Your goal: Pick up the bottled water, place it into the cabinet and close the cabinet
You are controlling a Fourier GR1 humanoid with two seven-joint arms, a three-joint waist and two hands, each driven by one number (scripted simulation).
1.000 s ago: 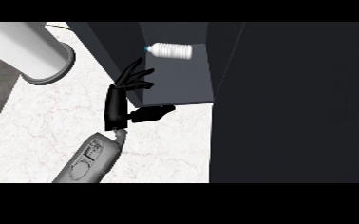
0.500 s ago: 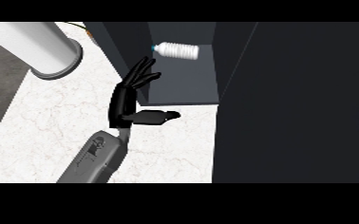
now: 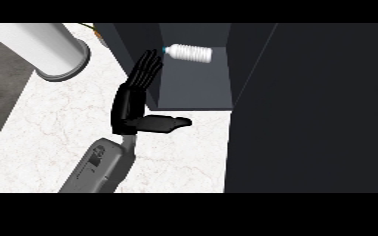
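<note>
- I see a white marbled desk (image 3: 66,115) under the head view, with a dark cabinet (image 3: 196,87) standing open on it.
- My left hand's (image 3: 131,100) fingers (image 3: 148,66) are straight and held together, pointing up along the cabinet's left wall, with the thumb sticking out to the right; they hold nothing.
- The bottled water (image 3: 190,53) lies on its side inside the cabinet, just right of those fingertips.
- A large dark panel (image 3: 303,110), which I take for the cabinet's door, fills the right side.
- A white cylinder (image 3: 46,47) stands at the upper left.
</note>
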